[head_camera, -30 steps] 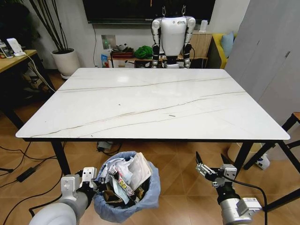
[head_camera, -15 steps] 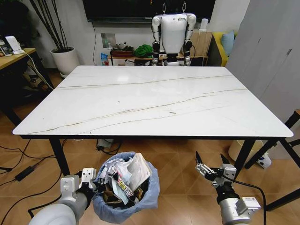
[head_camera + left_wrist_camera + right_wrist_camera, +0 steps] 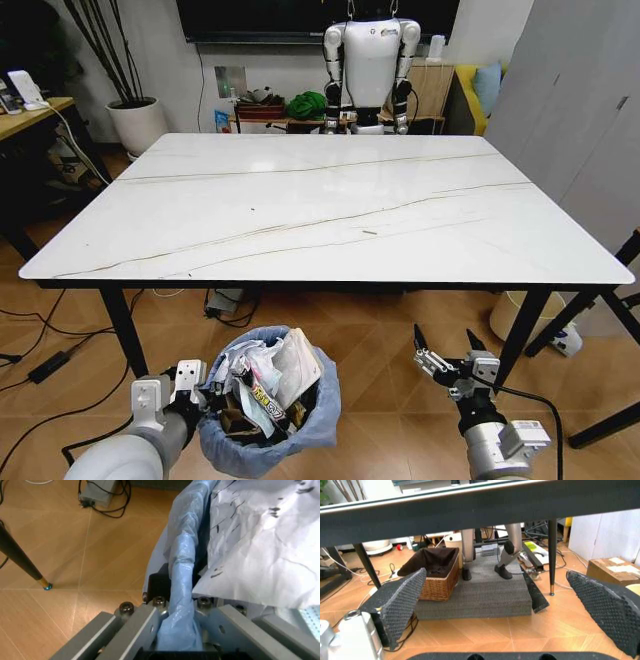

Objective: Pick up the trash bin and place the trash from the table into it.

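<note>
Pinching the bin's [image 3: 268, 400] bag rim, the left pincer [image 3: 190, 392] holds it below the counter's [image 3: 320, 205] near edge (trash [image 3: 262, 380] inside); right pincer [image 3: 447, 362] spread, beside.

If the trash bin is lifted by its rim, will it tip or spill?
The trash bin is probably light, being mostly paper. Papers stand above the rim, so tilting may spill them. The left gripper pinches rim and crinkly bag, which might slip.
</note>
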